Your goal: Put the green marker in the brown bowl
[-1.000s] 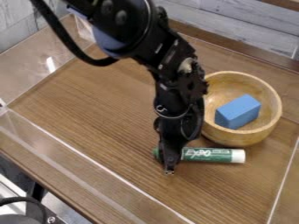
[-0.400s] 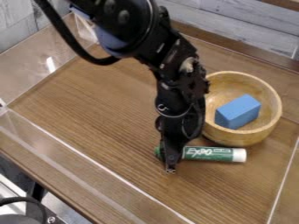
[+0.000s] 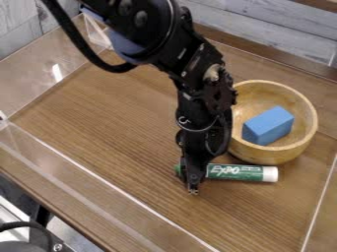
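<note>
The green marker (image 3: 238, 174) lies flat on the wooden table, just in front of the brown bowl (image 3: 293, 148), its dark cap end pointing left. My gripper (image 3: 192, 177) stands upright over that cap end, its fingers down at the table and shut on the marker. The cap is mostly hidden behind the fingers. The bowl sits to the right of the arm, close behind the marker.
A blue foam block (image 3: 267, 125) rests inside the bowl. A clear plastic wall (image 3: 79, 167) runs along the table's front and left edge. A pale slatted wall (image 3: 283, 25) stands at the back.
</note>
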Robot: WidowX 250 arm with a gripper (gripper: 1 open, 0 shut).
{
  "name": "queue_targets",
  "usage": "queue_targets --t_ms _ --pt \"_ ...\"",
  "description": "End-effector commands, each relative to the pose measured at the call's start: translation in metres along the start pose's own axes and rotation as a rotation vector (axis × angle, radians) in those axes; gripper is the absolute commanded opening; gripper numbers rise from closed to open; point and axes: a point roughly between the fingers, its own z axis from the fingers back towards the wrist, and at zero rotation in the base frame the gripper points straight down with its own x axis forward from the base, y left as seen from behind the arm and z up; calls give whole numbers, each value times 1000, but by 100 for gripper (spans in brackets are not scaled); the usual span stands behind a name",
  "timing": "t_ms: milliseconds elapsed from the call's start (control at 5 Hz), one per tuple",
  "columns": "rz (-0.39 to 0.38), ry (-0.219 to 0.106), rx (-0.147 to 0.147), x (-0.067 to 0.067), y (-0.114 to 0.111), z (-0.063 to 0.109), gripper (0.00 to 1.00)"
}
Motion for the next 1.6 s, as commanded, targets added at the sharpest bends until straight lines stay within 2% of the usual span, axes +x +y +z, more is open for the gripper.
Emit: queue_targets --t_ms 0,1400 --pt "1 -3 11 1 4 0 0" --pt "-3 1 30 3 9 -7 0"
